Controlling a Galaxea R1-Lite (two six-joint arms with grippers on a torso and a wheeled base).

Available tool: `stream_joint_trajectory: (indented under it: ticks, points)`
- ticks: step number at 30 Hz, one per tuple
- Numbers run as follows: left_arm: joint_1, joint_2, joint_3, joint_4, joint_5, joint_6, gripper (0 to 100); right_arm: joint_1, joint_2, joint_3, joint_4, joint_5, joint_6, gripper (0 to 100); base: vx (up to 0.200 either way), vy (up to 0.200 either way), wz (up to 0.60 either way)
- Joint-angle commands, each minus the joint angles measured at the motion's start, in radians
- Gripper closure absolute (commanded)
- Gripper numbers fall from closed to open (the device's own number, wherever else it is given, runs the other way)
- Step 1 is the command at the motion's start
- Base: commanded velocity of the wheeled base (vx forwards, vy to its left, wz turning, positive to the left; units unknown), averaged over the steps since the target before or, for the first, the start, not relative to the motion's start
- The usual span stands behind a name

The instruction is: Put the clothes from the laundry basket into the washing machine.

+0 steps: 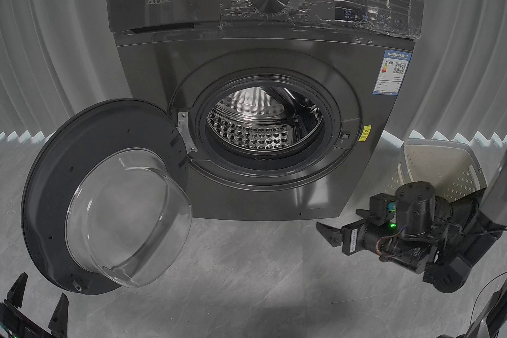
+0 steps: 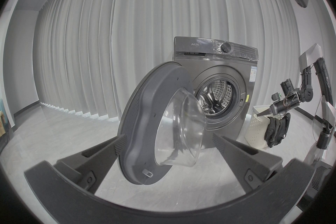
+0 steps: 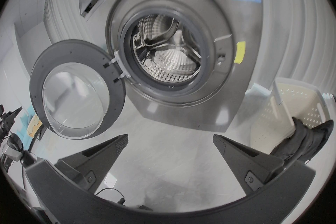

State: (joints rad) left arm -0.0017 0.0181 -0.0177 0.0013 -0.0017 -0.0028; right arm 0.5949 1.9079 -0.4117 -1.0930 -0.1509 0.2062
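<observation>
Since the washing machine (image 1: 153, 69) stands with its door (image 1: 105, 196) swung wide to the left and its drum looks bare, the task seems to be at the first pick-up. The laundry basket (image 1: 449, 167) sits on the floor by the machine's right front corner, with a dark garment (image 3: 304, 144) draped over its rim. The right gripper (image 3: 170, 137) hovers level before the basket, fingers spread and empty, and would need to swing round and pinch the cloth; the left gripper (image 1: 42, 287), also spread and empty, hangs low near the door's lower edge.

Grey metal washing machine (image 1: 274, 204) stands centre frame, its round glass-windowed door (image 1: 105, 196) swung open at lower left; white perforated plastic laundry basket (image 1: 441, 167) at right, dark cloth garment (image 3: 304, 142) draped over its rim.
</observation>
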Motion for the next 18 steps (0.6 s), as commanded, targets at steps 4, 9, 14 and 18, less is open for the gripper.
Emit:
stream_joint_trajectory:
  ticks: [4,9,14,18]
  points:
    - [0.000,-0.018,0.018,0.000,0.000,0.000,0,-0.198,-0.336,0.209,-0.028,0.043,-0.083,0,0.000,0.000,0.00]
    - [0.000,-0.018,0.018,0.000,0.000,0.000,0,-0.248,-0.560,0.341,-0.025,0.057,-0.110,0,0.000,0.000,0.00]
    - [0.000,-0.018,0.018,0.000,0.000,0.001,0,-0.282,-0.745,0.412,0.022,0.043,-0.114,0,0.000,0.000,0.00]
    - [0.000,-0.018,0.018,0.000,-0.001,0.001,0,-0.300,-0.931,0.412,0.211,0.045,-0.117,0,0.000,0.000,0.00]
